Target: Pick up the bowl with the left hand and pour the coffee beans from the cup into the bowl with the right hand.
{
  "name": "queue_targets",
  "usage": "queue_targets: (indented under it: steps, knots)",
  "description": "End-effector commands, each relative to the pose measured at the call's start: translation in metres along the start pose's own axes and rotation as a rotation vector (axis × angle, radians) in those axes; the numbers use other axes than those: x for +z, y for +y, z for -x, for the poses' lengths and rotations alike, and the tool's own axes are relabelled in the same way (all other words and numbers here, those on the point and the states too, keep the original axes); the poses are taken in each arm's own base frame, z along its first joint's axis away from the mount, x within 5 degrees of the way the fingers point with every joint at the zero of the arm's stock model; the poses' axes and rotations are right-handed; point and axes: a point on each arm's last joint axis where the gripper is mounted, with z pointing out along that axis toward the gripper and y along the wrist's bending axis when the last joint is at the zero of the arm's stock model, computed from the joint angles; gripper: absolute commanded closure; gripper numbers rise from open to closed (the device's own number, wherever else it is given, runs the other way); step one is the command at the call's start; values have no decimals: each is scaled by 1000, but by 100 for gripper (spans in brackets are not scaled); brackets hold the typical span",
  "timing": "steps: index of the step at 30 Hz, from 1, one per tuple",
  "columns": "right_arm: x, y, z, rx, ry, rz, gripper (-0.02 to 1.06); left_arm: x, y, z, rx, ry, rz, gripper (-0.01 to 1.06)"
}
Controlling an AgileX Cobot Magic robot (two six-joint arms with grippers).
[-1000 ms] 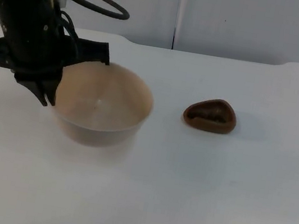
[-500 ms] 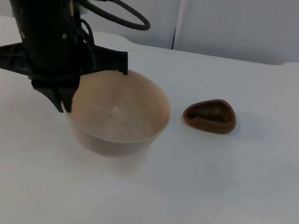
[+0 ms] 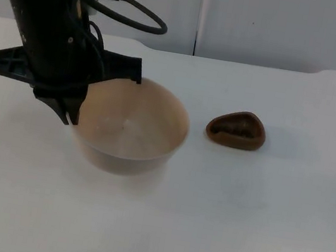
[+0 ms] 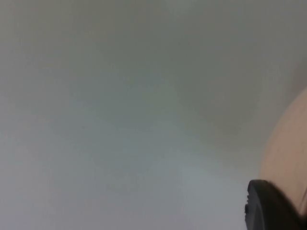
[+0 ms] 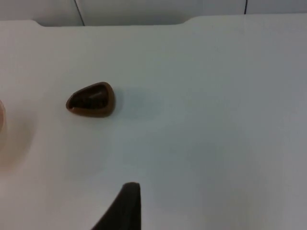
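**A:** At the far left of the counter [image 3: 254,229], what is the left end effector [image 3: 71,111] doing?

**B:** It comes down from above at the left rim of the bowl [image 3: 131,126], with one black finger dropping along the outside of the wall. In the left wrist view a dark fingertip [image 4: 271,206] sits right against the pale bowl [image 4: 288,148]. It looks clamped on the rim, so I judge it has hold of the bowl. The bowl seems to be off the surface, tipped slightly, though I can't be sure of the gap beneath it.

**A:** Anything in the bowl?

**B:** No beans that I can make out; the inside is plain tan.

**A:** And moving rightward?

**B:** The cup [image 3: 236,129] stands on the counter, well apart from the bowl, to its right. It is small, brown and teardrop-shaped from above. Its long axis runs roughly left to right, and there is something dark inside. Nothing touches it.

**A:** Which arm is nearer to it?

**B:** The right one, by the task and by position. In the right wrist view the cup [image 5: 91,99] lies ahead of the right end effector [image 5: 125,206] and off toward the bowl's side. A sliver of the bowl [image 5: 2,120] shows beyond it. That arm is moving, well back from the cup, holding nothing; how wide it stands open I cannot tell.

**A:** So the coming move?

**B:** Probably a reach forward and across toward the cup, with the fingers set across its narrow width.
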Motion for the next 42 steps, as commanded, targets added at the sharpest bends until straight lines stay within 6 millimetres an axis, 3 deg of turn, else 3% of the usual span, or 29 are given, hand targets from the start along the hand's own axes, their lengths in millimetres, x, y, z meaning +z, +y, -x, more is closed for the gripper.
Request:
queue_targets:
  steps: [1, 19, 34, 39, 42]
  knots:
    - [7, 0, 20, -7, -1, 2, -1, -3, -2, 0, -4, -11, -8, 105]
    - [98, 2, 109, 6, 190, 103, 0, -3, -2, 0, -15, -12, -11, 105]
    - [139, 9, 128, -21, 316, 136, 1, -3, -2, 0, -15, -14, -12, 105]
    - [179, 39, 127, -92, 422, 157, 3, -3, -2, 0, -15, -11, -9, 105]
    - [193, 52, 128, -125, 445, 130, 3, -3, -2, -1, -19, 0, -5, 105]
